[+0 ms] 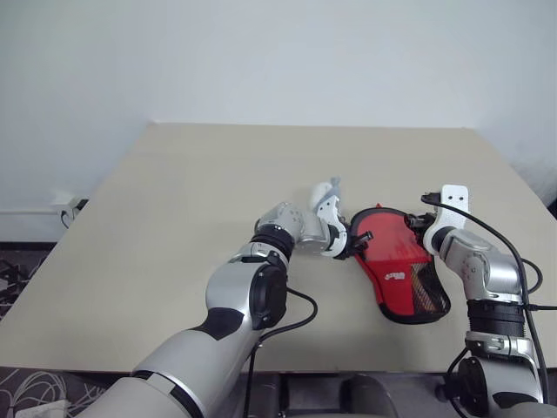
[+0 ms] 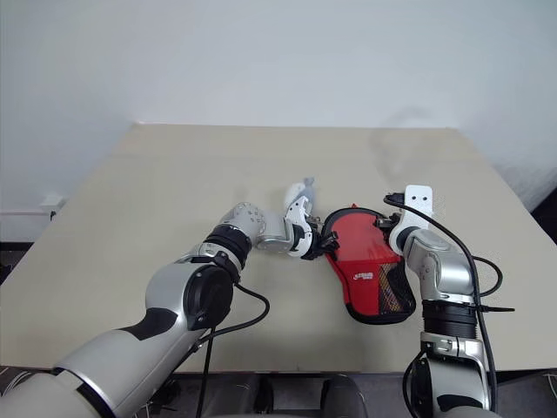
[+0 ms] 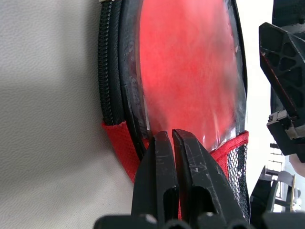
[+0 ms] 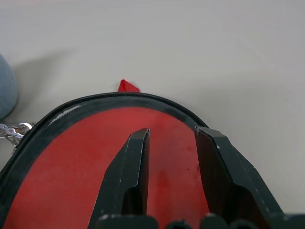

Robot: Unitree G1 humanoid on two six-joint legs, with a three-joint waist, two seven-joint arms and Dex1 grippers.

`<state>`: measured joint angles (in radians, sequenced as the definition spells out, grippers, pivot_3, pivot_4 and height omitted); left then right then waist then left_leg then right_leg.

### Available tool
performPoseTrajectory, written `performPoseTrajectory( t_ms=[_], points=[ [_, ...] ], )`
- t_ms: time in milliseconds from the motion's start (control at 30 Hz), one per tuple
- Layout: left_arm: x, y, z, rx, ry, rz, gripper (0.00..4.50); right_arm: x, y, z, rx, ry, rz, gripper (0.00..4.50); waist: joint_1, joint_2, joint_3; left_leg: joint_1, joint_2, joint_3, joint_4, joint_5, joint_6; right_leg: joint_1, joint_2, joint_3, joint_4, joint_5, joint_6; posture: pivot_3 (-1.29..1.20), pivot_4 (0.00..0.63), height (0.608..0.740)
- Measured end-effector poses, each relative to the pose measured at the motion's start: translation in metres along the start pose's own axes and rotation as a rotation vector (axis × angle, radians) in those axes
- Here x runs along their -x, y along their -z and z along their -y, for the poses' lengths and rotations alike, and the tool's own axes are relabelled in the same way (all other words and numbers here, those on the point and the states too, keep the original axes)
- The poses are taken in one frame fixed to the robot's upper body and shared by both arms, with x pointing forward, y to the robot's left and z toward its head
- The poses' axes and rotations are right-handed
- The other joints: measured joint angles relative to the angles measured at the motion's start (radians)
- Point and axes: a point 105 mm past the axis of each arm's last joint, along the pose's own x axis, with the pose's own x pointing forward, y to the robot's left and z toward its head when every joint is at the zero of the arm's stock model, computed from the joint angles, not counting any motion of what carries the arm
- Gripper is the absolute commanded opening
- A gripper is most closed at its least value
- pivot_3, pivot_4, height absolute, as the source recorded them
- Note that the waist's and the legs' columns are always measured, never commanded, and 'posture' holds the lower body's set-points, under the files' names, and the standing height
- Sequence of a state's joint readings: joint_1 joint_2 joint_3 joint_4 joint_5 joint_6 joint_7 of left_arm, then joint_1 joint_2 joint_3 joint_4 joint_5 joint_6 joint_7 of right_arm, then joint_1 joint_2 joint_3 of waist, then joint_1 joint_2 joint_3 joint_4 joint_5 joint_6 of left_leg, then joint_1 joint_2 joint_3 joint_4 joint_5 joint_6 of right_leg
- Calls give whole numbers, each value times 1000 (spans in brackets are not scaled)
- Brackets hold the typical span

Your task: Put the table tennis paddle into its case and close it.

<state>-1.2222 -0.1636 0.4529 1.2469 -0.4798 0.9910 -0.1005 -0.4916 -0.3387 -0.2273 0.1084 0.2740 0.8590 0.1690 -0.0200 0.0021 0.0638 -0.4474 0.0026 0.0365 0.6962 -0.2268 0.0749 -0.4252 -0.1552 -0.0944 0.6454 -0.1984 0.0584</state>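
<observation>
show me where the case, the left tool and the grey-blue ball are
case (image 1: 396,261), left eye view, on its red outer face above the white logo.
left tool (image 3: 172,143), left wrist view, at the tips of its shut black fingers on the case's edge.
grey-blue ball (image 4: 5,93), right wrist view, on its fuzzy side.

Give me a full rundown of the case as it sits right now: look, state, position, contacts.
The case is a paddle-shaped soft cover, red with black trim, a small white logo and a black mesh pocket at its near end. It lies flat on the beige table, right of centre. A black zipper runs along its edge. The left claw is shut at the case's edge, by a red fabric tab. The right claw is above the red face, fingers parted; contact is unclear.
</observation>
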Motion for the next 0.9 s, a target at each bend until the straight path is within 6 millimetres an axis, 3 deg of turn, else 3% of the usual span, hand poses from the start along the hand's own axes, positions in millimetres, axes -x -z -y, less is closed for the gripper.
performPoseTrajectory(
  t_ms=[467, 900],
  points=[
    [4, -2, -3, 4, -12, -3, 70, -3, -1, -1, -10, 3, 14, 1609, 0, 0, 0, 0, 0, 0, 0, 0, 0, 0, 0, 0, 0, 0, 0, 0, 0, 688],
    [20, -9, -11, 3, -41, -25, 70, -5, -3, -2, -16, 11, 29, 1609, -1, 0, 0, 0, 0, 0, 0, 0, 0, 0, 0, 0, 1, 0, 0, 0, 0, 688]
  ],
)
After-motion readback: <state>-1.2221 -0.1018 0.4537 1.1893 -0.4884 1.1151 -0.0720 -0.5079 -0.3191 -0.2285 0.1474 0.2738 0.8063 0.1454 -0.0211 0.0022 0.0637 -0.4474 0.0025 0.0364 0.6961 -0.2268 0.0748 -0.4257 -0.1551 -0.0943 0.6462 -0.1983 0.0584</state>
